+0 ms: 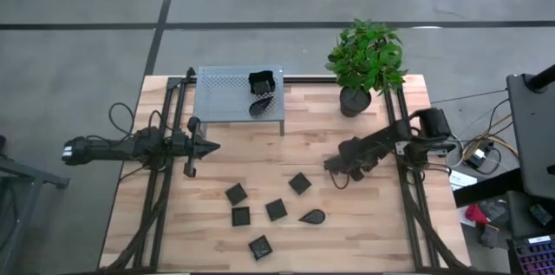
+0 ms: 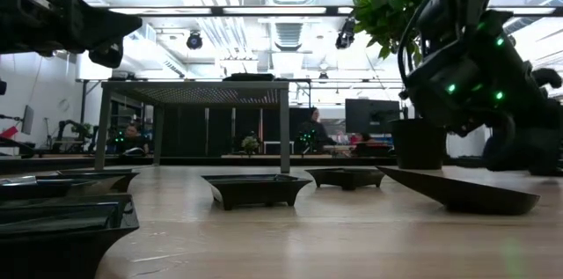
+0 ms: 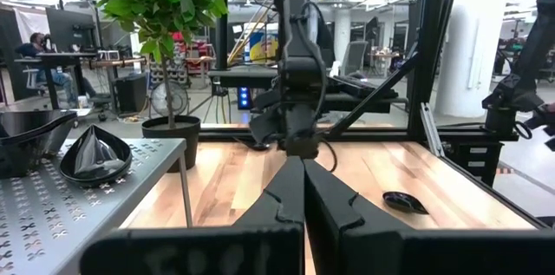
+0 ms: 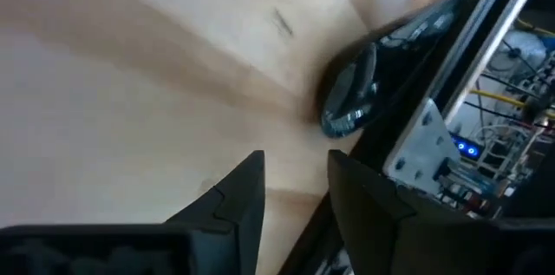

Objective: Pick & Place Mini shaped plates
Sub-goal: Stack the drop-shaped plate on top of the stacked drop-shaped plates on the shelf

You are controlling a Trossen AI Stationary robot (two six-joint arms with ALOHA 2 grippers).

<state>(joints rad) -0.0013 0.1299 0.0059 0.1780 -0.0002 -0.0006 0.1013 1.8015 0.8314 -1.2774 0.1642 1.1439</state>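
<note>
Several tiny dark plates lie flat on the wooden table: square ones (image 1: 235,193), (image 1: 241,216), (image 1: 276,209), (image 1: 299,183), (image 1: 259,246) and a teardrop one (image 1: 312,217). Two more rest on the grey perforated shelf: a square plate (image 1: 262,81) and a leaf-shaped plate (image 1: 261,106), which also shows in the left wrist view (image 3: 95,158). My left gripper (image 1: 212,146) hovers shut at the table's left, in front of the shelf, and holds nothing. My right gripper (image 1: 334,167) is right of the plates, above the wood, open with a narrow gap (image 4: 297,171) and nothing between its fingers.
A potted plant (image 1: 364,62) stands at the far right corner of the table. The shelf (image 1: 225,97) stands on thin legs at the far middle. Black frame rails (image 1: 408,180) run along both sides. A dark glossy thing (image 4: 351,101) lies by a rail. People sit in the room beyond the table.
</note>
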